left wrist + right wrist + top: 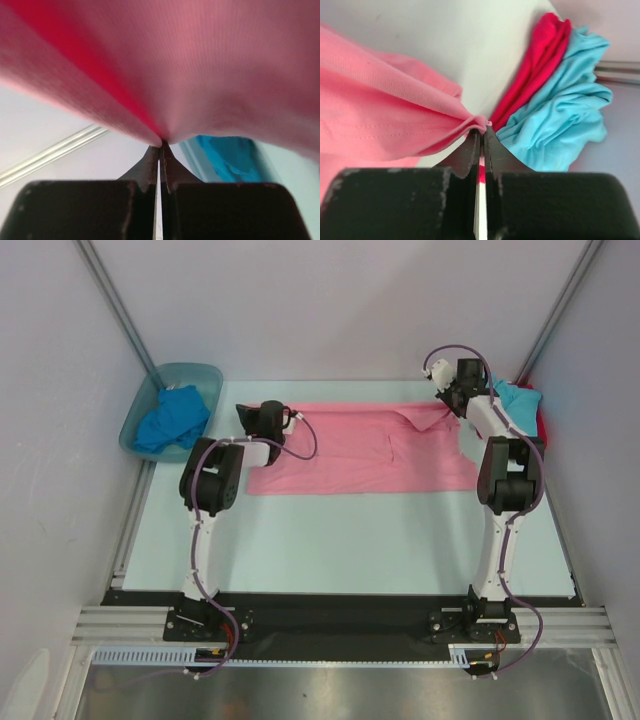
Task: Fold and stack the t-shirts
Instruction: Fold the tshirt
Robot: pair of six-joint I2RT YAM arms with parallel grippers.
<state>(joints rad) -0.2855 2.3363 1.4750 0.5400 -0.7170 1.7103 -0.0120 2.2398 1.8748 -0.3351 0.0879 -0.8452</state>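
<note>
Pale walls close in a light-green table, where I have both arms reaching forward from the near edge. Between the two sets of jaws the pink t-shirt lies spread across the surface, its width running from one gripper to the other. The left gripper has its jaws pressed together on a pinch of the pink cloth, which rises from the tips and fills the wrist view above them as a taut sheet. The right gripper also has its jaws closed on the pink shirt, nipping a gathered fold at the opposite end, with the fabric fanning away to the left of the tips. Just beyond the right jaws and to their right, the red t-shirt and the turquoise t-shirt lie bunched and touching each other, the turquoise one farther right. Beyond the left jaws, right of the tips in the wrist view, the royal blue t-shirt sits crumpled inside a blue-green plastic tub at the table's far corner, apart from the pink shirt.
</note>
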